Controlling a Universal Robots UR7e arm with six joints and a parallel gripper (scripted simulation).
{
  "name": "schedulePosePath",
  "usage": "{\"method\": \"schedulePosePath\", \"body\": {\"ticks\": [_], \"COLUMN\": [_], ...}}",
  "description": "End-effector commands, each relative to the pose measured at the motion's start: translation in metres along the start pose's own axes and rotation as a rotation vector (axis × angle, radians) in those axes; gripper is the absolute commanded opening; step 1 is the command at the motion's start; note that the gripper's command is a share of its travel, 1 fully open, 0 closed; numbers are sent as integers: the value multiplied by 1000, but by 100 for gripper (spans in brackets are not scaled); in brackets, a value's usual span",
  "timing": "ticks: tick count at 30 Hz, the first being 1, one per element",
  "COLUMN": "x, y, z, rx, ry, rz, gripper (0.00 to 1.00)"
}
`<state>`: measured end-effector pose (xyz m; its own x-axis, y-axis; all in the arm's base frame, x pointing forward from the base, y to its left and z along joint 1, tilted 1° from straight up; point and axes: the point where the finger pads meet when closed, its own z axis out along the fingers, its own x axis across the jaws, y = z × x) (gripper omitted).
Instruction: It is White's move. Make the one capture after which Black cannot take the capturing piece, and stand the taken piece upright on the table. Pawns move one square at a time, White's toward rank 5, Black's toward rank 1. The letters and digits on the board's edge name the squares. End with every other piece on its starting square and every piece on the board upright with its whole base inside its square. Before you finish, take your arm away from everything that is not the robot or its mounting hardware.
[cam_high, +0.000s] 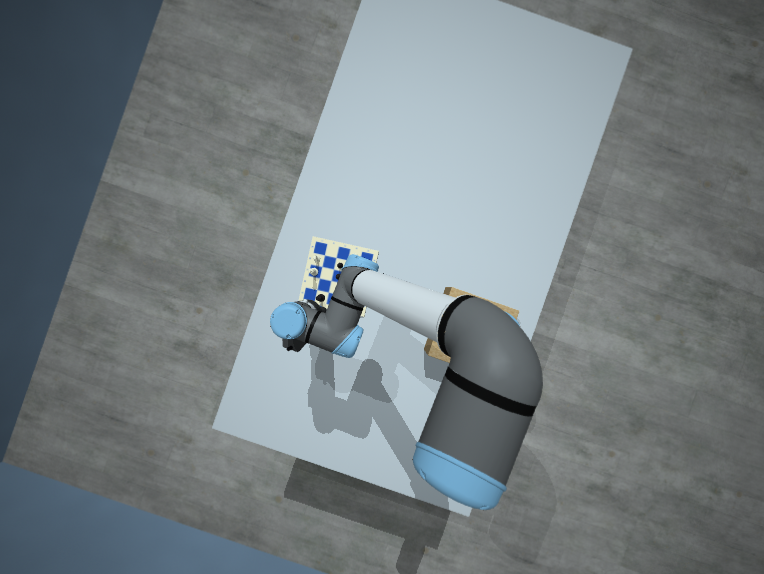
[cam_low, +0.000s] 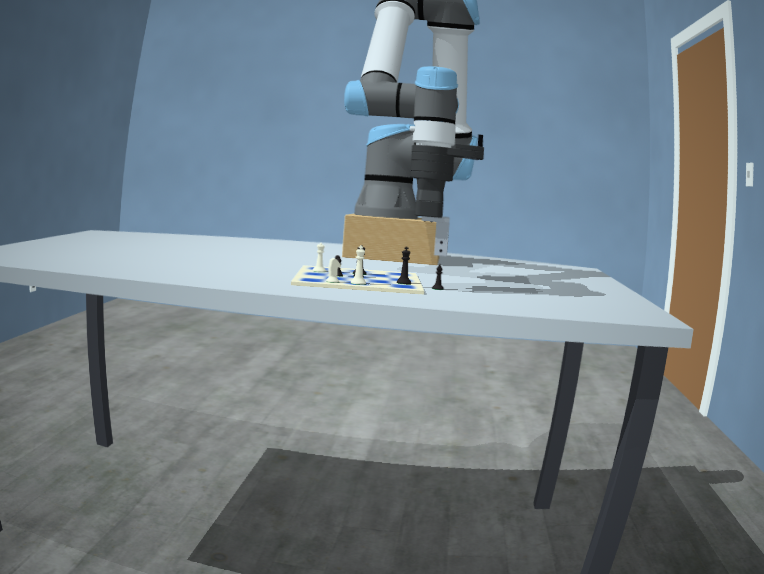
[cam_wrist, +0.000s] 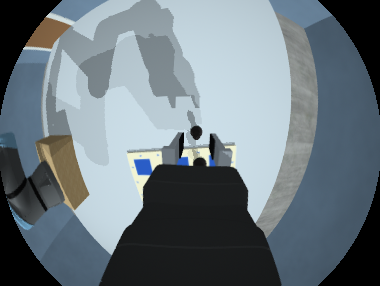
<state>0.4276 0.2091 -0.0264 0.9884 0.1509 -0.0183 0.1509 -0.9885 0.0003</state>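
Note:
The blue-and-cream chessboard (cam_low: 365, 278) lies on the table near its front edge and also shows in the top view (cam_high: 339, 274). On it stand a white pawn-like piece (cam_low: 319, 256), a white knight (cam_low: 334, 269), a tall white piece (cam_low: 358, 265) and a tall black piece (cam_low: 404, 265). A small black piece (cam_low: 437, 277) stands upright on the table just right of the board. My gripper (cam_low: 440, 246) is open and hangs straight above that piece, clear of it. In the wrist view the fingers stand apart with the piece's head (cam_wrist: 195, 131) below them.
The wooden block (cam_low: 389, 238) under the arm's base stands just behind the board. The table's front edge is close to the board. A brown door (cam_low: 701, 216) is at the right wall.

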Motion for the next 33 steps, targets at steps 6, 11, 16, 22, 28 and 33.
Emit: {"method": "schedulePosePath", "body": {"ticks": [6, 11, 16, 22, 28, 33], "x": [0, 0, 0, 0, 0, 0], "y": [0, 0, 0, 0, 0, 0], "z": [-42, -44, -44, -44, -44, -44], "rx": [0, 0, 0, 0, 0, 0], "ry": [0, 0, 0, 0, 0, 0], "rz": [0, 0, 0, 0, 0, 0], "gripper": [73, 100, 100, 100, 100, 100]}}
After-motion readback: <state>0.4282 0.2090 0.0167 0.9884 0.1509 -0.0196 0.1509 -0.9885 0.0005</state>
